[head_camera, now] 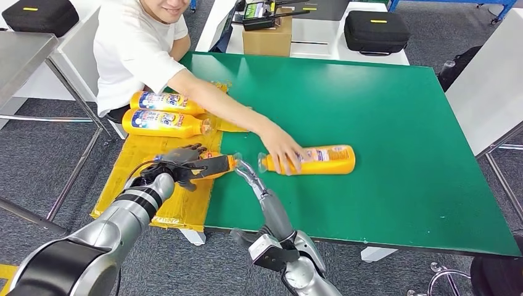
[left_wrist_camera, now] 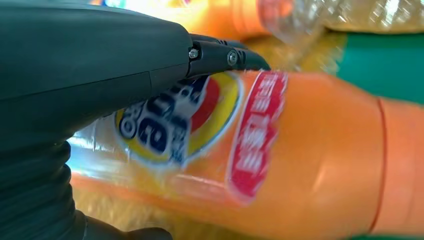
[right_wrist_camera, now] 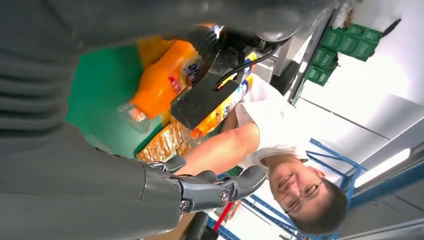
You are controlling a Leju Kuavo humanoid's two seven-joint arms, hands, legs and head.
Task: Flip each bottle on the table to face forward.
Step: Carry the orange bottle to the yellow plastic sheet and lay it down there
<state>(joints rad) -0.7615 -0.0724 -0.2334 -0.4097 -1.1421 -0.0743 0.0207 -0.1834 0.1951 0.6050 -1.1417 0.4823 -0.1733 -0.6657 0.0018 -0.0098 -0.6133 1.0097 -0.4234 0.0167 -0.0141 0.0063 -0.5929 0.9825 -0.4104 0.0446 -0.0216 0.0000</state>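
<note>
My left hand [head_camera: 185,165] grasps an orange bottle [head_camera: 217,166] at about 11 o'clock from my chest, over the yellow sheet [head_camera: 137,161] at the green table [head_camera: 395,123] edge. The bottle lies on its side, long axis pointing toward 3 o'clock, cap rightward; the left wrist view shows its printed label [left_wrist_camera: 170,120] under my fingers. My right hand [head_camera: 247,169] reaches up at 12 o'clock, fingers loose and apart well above that cap, grasping nothing. Farther, at 1 o'clock, a person's hand [head_camera: 280,151] rests on a second bottle [head_camera: 317,160], also lying sideways. Two more bottles [head_camera: 163,114] lie at 10 o'clock. I judge the left hand must roll its bottle.
</note>
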